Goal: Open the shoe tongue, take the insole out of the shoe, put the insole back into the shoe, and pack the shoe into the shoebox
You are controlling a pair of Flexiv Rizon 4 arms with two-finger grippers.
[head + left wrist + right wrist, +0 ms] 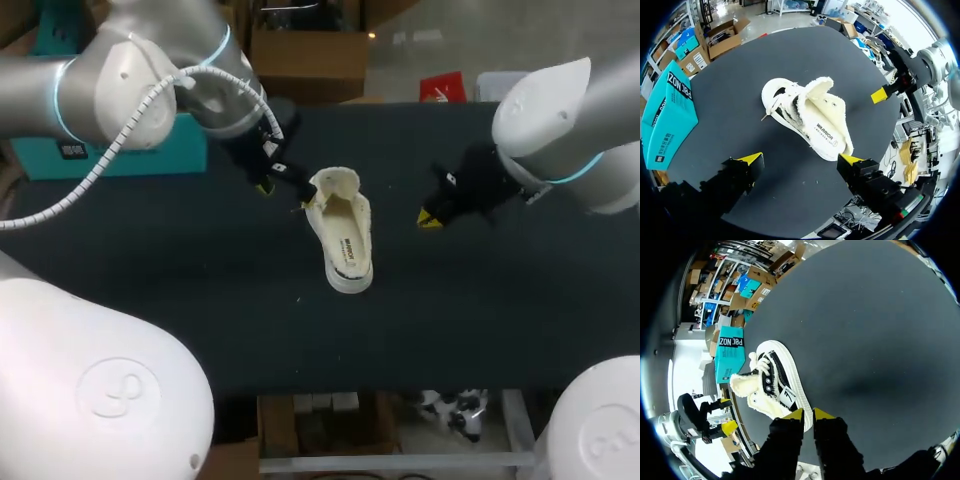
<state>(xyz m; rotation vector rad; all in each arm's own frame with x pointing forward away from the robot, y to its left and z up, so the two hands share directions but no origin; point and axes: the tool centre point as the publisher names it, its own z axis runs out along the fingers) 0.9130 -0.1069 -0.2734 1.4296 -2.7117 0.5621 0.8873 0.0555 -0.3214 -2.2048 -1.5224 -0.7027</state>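
Dark table (pixel 180 290), shoe (pixel 342 235) ahead of left hand (pixel 801 160), spread wide, right hand (pixel 809 415) pinched closed nearby

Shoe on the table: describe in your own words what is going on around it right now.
The white shoe lies on the dark table, tongue folded open, insole inside. Neither gripper touches it: the left gripper hovers open beside it, the right gripper, shut, on the other side. The teal shoebox waits by the table's edge.

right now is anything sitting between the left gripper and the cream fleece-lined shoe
Nothing visible. In the left wrist view, only bare black table lies between the open left gripper and the cream fleece-lined shoe just ahead of it.
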